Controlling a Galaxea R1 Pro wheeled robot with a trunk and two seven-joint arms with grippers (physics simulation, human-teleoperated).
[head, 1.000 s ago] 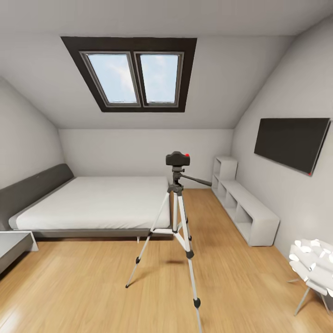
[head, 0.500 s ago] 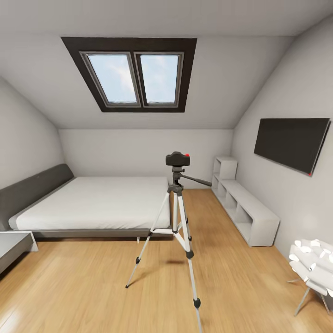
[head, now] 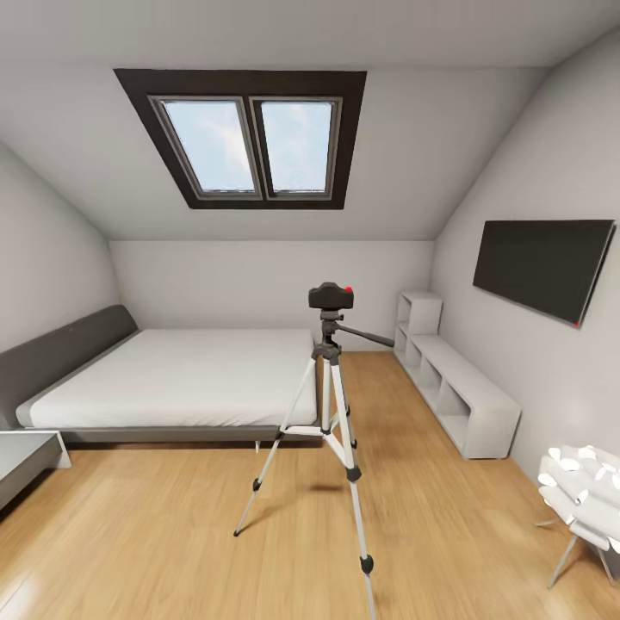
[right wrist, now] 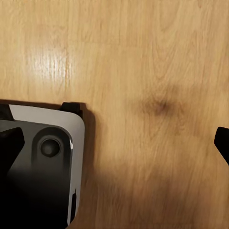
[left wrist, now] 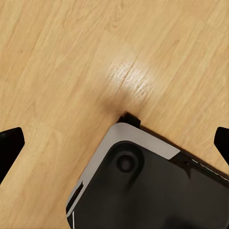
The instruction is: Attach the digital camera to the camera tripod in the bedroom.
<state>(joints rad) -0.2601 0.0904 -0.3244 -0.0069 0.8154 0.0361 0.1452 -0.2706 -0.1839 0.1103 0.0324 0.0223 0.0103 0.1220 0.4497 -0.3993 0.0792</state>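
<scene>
Near the middle of the bedroom, on the wood floor [head: 172,534] just right of the bed [head: 185,375], stands one tripod [head: 331,413], and one camera [head: 331,295] sits on top of its head, touching it, upright, with a red button on its top. From how they sit now the mounting looks done or nearly done, though I cannot tell whether the camera is locked on or merely resting.

By its look the camera is a small, stiff, boxy thing, probably light but easy to knock, with smooth sides that could slip; I would take it by the two flat sides of the body, clear of the lens bulge and the button. The tripod looks tall and top-heavy on thin legs, likely to tip if pushed high up; its centre column or head is the safer place to steady it, not the long handle pointing right.

Counting: three silver legs, one handle, one skylight [head: 250,142] with two panes on the sloped ceiling, one dark screen [head: 542,263] on the right wall, one low shelf unit [head: 456,387] beneath it, one white chair [head: 581,495] at near right.

Both wrist views look down on the floor and the robot's own base [left wrist: 143,186]. The left gripper [left wrist: 114,143] and the right gripper [right wrist: 114,143] each have their dark fingertips spread wide at the picture edges, released, with nothing between them.
</scene>
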